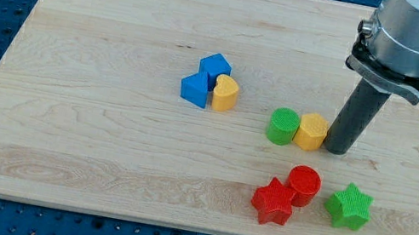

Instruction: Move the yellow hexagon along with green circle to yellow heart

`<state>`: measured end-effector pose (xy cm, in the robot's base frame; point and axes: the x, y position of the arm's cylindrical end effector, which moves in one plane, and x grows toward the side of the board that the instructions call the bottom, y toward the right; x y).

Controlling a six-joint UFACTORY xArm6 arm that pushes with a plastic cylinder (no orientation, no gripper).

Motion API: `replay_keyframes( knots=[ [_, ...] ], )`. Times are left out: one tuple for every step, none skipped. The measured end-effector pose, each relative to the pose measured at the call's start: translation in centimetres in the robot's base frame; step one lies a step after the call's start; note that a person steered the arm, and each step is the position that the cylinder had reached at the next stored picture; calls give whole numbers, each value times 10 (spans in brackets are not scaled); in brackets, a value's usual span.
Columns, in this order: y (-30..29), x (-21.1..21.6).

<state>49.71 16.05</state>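
The yellow hexagon [311, 131] stands right of the board's middle, touching the green circle [282, 126] on its left. My tip [335, 148] is down on the board right against the hexagon's right side. The yellow heart [225, 94] lies further to the view's left and slightly higher, touching two blue blocks. A gap of bare wood separates the green circle from the heart.
A blue cube [215, 67] and a blue triangle [194, 89] sit against the heart's left and top. A red star [273, 201], a red circle [303, 185] and a green star [349, 205] lie below the hexagon. The wooden board [89, 114] rests on a blue perforated table.
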Motion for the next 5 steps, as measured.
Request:
replay_keyframes(
  knots=[
    [-13, 0],
    [-25, 4],
    [-34, 3],
    [-49, -17],
    [-62, -43]
  ],
)
